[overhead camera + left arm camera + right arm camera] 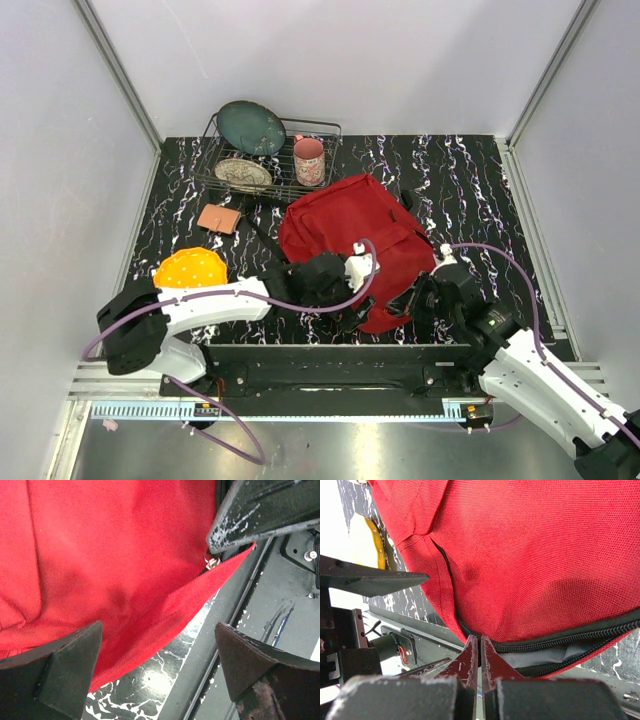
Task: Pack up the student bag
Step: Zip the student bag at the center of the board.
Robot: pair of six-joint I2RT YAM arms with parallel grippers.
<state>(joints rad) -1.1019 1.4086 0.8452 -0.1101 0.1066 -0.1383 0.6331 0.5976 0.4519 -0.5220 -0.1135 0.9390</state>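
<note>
The bag (350, 225) lies flat in the middle of the worktop (470, 180), its lower edge toward the arm bases, where both arms can reach it. The right claw (479, 645) is closed tight at the near end of the zip (560, 640), apparently pinching the zip pull (212, 562). The red fabric tents up toward its tip, which suggests tension. I judge this is meant to run the zip open so the bag can be filled; a strip of dark lining already shows between the teeth. The left claw (159, 627) hangs just beside it, fingers spread wide and holding nothing, above the bag's near corner. It is probably ready to pin the cloth while the zip is drawn.

The tips hide the pinch itself, so I cannot confirm the grip. From above, both claws are dark shapes against the bag. How far the zip runs is cut off, and the inside of the bag cannot be seen. Nothing shows which things are to be packed.
</note>
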